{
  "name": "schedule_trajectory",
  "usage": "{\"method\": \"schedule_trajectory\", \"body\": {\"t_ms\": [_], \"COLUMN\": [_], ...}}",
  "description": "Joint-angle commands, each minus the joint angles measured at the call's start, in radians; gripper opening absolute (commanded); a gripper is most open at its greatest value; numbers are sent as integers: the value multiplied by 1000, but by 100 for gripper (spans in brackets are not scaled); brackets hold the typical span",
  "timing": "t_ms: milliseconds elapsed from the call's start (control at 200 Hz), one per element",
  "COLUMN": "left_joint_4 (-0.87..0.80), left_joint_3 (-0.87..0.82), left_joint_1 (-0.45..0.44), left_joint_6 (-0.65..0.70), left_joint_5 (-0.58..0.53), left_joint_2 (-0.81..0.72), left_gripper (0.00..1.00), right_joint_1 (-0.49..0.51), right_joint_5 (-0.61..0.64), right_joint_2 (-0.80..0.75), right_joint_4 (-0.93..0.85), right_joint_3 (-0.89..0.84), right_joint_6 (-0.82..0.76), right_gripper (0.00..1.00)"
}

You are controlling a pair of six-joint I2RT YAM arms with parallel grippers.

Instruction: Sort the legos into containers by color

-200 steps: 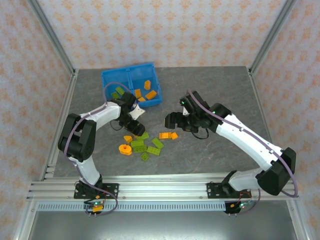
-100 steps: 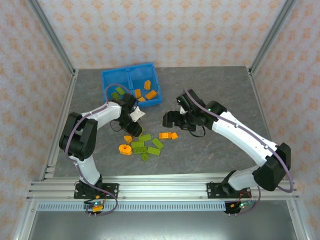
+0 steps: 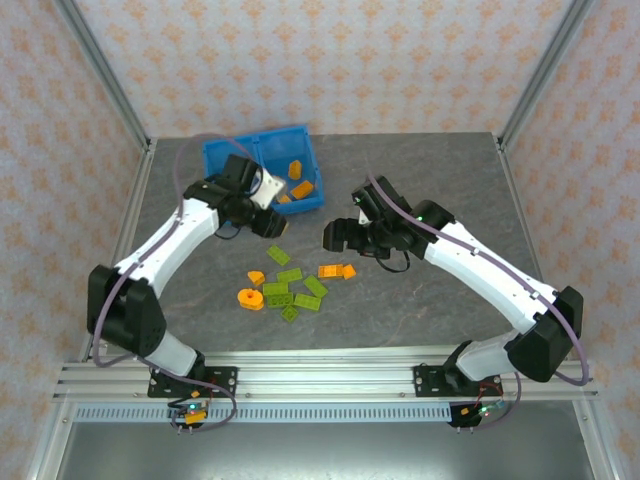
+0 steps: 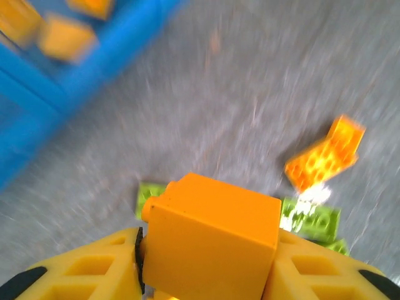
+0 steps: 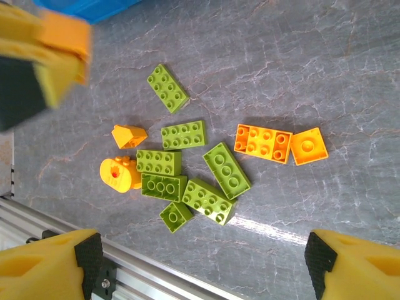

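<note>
Left wrist: left end effector [image 4: 203, 278] clamps orange brick [image 4: 212, 234]

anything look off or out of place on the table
Nothing spilled or damaged. The small orange wedge near the round orange piece seems tipped onto its side, and some of the green bricks around it lie upside down.

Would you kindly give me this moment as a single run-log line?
left end effector: shut on orange brick, near blue bin | right end effector: open, above loose legos | sorting: unfinished
</note>
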Motion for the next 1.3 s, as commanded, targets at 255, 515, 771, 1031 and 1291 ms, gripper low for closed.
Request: {"method": "schedule_trajectory", "body": {"t_ms": [255, 515, 771, 1031, 1291], "left_joint_4": [200, 83, 72, 81, -72], "left_joint_3": [392, 747, 775, 547, 182], "left_joint_1": [-12, 1, 2, -1, -50], "left_joint_6": [-234, -257, -254, -168, 115], "left_joint_5": [-382, -454, -363, -152, -124], "left_joint_2": [365, 653, 608, 190, -399], "left_gripper": [44, 56, 74, 77, 95], "right_joint_1": [14, 38, 56, 87, 166], "right_joint_5": [94, 152, 168, 126, 101], "right_joint_2": [-37, -102, -88, 103, 464], "right_joint_4": [41, 48, 33, 27, 37], "right_joint_3": [27, -7, -1, 93, 307], "right_joint_6": [38, 86, 78, -34, -163], "right_gripper": [85, 85, 85, 84, 84]}}
